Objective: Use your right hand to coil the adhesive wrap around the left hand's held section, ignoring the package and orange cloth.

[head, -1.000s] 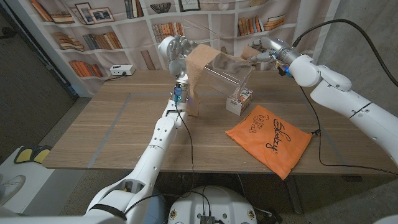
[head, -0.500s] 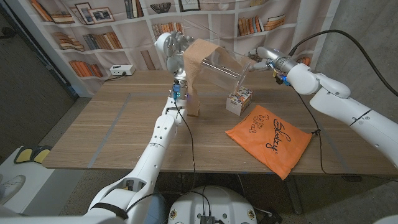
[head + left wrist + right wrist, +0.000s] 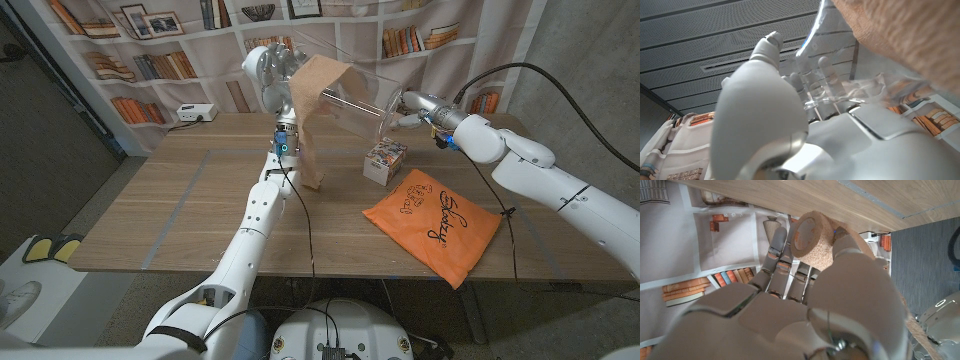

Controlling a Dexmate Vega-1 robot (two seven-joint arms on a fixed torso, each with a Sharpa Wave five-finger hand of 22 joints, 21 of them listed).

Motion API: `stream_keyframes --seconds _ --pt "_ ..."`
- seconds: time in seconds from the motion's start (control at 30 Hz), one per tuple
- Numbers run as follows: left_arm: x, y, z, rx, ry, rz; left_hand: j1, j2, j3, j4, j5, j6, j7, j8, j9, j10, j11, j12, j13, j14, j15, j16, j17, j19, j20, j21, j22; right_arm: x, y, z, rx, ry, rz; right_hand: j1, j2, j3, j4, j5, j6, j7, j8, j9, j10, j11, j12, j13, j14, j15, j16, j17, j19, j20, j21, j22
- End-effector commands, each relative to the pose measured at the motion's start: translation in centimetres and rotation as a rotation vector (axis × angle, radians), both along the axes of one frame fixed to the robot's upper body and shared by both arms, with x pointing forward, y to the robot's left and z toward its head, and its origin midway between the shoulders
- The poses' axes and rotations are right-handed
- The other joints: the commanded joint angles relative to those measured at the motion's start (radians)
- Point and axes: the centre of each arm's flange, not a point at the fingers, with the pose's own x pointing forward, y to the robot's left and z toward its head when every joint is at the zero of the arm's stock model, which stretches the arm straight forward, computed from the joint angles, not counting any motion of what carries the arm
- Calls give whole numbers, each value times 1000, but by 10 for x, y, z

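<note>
My left hand (image 3: 272, 72) is raised above the table's far side and grips a section of the tan adhesive wrap (image 3: 312, 95). The wrap drapes over this hand, and a loose tail (image 3: 314, 165) hangs down to the table. A clear backing film (image 3: 355, 98) stretches from the wrap toward my right hand (image 3: 408, 104), which hovers to the right and lower. In the right wrist view my right hand (image 3: 805, 310) holds the tan roll (image 3: 812, 240) between thumb and fingers. The left wrist view shows my left hand (image 3: 765, 115) beside the wrap (image 3: 900, 35) and film (image 3: 860, 90).
A small printed package (image 3: 385, 160) stands on the wooden table (image 3: 200, 200) below the stretched film. An orange cloth (image 3: 435, 225) lies at the right front. A white power strip (image 3: 195, 113) sits at the far left, with a bookshelf backdrop behind.
My right hand has come down and to the left with the roll, farther from the left hand. The left hand and draped wrap have shifted slightly left.
</note>
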Motion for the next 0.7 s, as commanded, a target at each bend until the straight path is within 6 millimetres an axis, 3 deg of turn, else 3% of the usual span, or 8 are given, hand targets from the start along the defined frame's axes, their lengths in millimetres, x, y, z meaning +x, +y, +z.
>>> stream_keyframes --seconds 0.03,0.37,0.7 --pt "6 4 3 -38 38 50 89 99 6 0 -3 15 -1 6 1 8 1 -2 -1 45 -39 2 5 -6 -2 8 1 -11 22 -32 -67 89 84 -4 19 136 -5 8 98 -90 4 5 126 -118 17 79 94 -223 -2 2 -2 -147 10 1" --pt "13 20 9 -123 50 142 86 99 7 2 -4 28 -5 10 -7 18 1 -5 -11 46 -43 -5 -3 -9 -12 6 1 -33 43 -48 -96 137 176 -2 18 137 -7 8 100 -90 4 6 123 -118 14 77 95 -223 -3 4 -3 -147 11 1" --pt "16 25 15 -195 27 189 84 99 9 1 -4 28 -6 14 -7 22 1 -8 -14 52 -43 -10 -7 -9 -19 8 2 -43 56 -48 -126 150 242 -1 17 138 -8 9 100 -88 3 6 127 -117 16 79 97 -223 -6 4 -3 -147 13 1"
